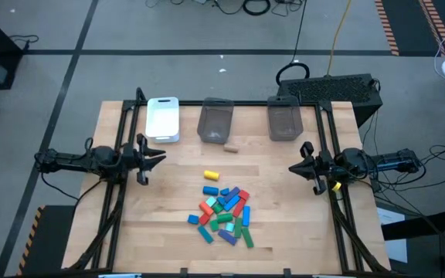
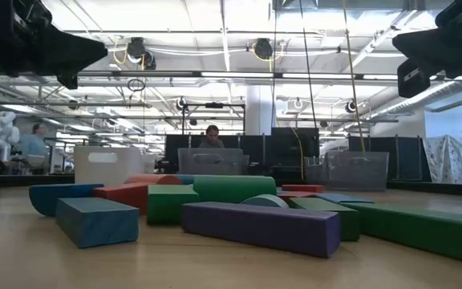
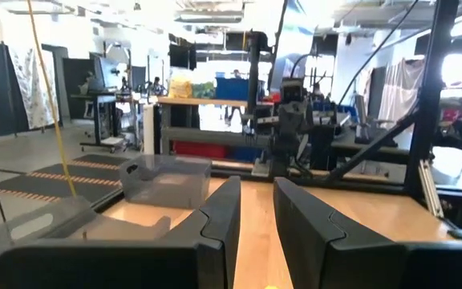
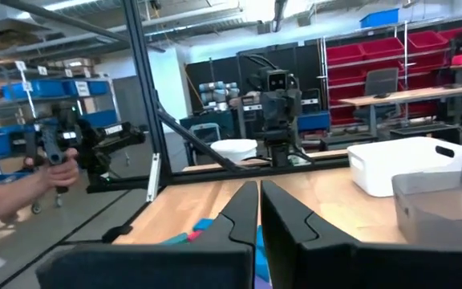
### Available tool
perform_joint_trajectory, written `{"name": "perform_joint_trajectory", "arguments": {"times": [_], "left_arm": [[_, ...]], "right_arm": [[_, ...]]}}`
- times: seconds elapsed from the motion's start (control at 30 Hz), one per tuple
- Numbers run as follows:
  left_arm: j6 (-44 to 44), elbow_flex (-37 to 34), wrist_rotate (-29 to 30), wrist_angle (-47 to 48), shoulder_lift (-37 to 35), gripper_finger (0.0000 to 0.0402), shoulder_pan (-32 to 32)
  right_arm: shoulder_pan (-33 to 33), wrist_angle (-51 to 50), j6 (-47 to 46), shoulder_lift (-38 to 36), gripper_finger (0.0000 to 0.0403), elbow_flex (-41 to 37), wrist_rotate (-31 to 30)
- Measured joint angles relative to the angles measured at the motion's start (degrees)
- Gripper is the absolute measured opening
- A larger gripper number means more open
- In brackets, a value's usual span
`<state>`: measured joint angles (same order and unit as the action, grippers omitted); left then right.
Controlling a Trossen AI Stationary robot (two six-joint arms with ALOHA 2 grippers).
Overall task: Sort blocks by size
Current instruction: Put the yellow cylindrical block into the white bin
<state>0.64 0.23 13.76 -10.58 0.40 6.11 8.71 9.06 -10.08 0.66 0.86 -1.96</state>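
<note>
The blocks lie in a loose pile on the wooden table, near the middle and toward the near edge. A yellow block lies apart, just beyond the pile. In the low view a purple bar, a teal block and a green bar lie nearest. My left gripper hovers over the table's left side with its fingers a little apart, as its wrist view shows. My right gripper hovers over the right side, shut and empty, also in its wrist view.
A white tray and two grey bins stand along the far edge. A small tan block lies before the left bin. A person's hand shows beyond the table's near edge.
</note>
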Motion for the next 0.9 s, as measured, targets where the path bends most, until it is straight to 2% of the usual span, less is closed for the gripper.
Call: {"name": "perform_joint_trajectory", "arguments": {"times": [0.2,0.43,0.53,0.7,0.9], "left_arm": [[3.2,0.0,0.0,-4.6,0.0,0.0081,0.0],[2.8,0.2,2.0,-2.7,1.7,0.0083,-0.1],[4.5,2.8,3.4,0.9,5.0,0.0097,-1.4],[7.2,9.0,2.4,2.6,12.2,0.0144,-4.2],[7.2,14.7,0.7,4.4,24.2,0.0177,-5.5]], "right_arm": [[0.0,0.1,0.3,0.9,0.0002,0.0,-0.4],[0.0,2.1,-1.0,4.9,0.0002,0.0,-8.9],[0.0,4.9,-2.1,8.0,0.0002,0.0,-10.1],[0.0,11.4,-2.7,14.0,0.0002,0.0,-11.7],[-0.1,17.8,-2.8,21.6,0.0002,0.8,-12.7]]}}
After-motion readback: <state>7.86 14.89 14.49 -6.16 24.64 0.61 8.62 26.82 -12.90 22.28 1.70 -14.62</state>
